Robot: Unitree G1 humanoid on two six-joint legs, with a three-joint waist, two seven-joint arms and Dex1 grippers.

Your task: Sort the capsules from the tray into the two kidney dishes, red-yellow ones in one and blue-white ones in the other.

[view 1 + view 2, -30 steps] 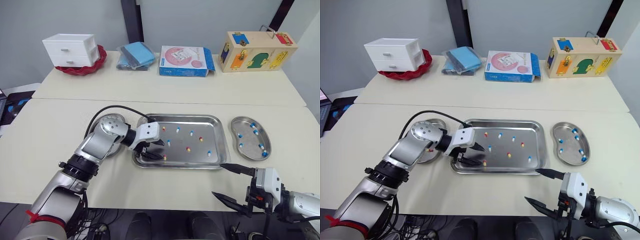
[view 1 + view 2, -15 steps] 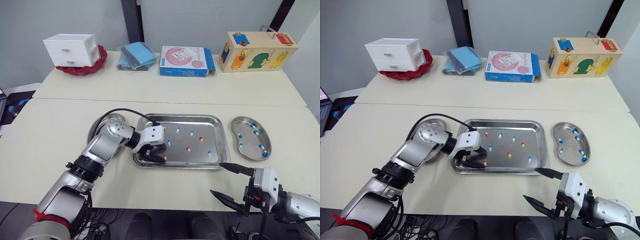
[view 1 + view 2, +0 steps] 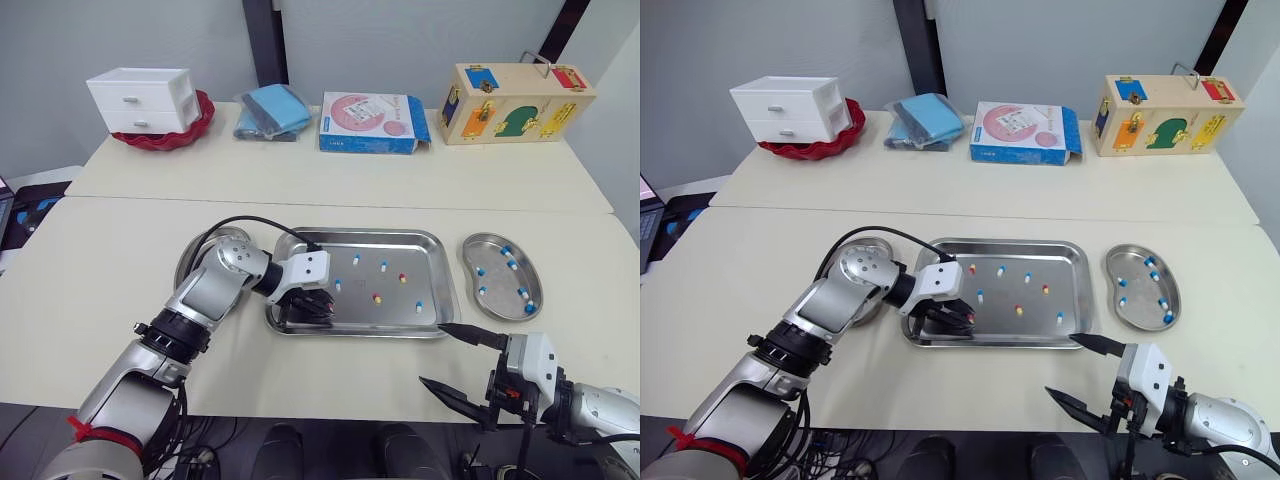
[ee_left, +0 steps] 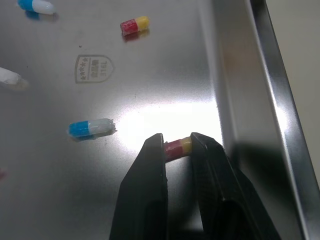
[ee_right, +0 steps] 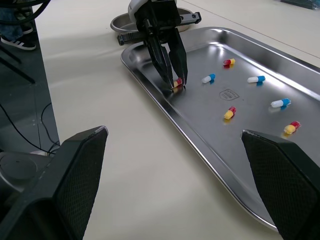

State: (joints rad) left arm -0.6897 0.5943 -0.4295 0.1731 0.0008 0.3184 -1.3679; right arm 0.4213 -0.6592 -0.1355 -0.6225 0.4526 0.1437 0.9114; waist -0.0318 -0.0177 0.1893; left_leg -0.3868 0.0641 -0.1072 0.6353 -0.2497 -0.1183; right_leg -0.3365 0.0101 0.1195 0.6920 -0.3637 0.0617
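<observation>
Tray [image 3: 432,241] | left gripper [image 4: 176,142] clamped on red-yellow capsule [image 4: 179,147] beside its wall | right gripper [image 3: 432,354] fingers apart, near its right corner

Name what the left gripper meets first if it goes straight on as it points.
The red-yellow capsule pinched between the left gripper's fingertips, then probably the tray floor right under it.

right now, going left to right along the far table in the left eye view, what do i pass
white drawer unit → blue pouch → blue and pink box → wooden latch box
</observation>
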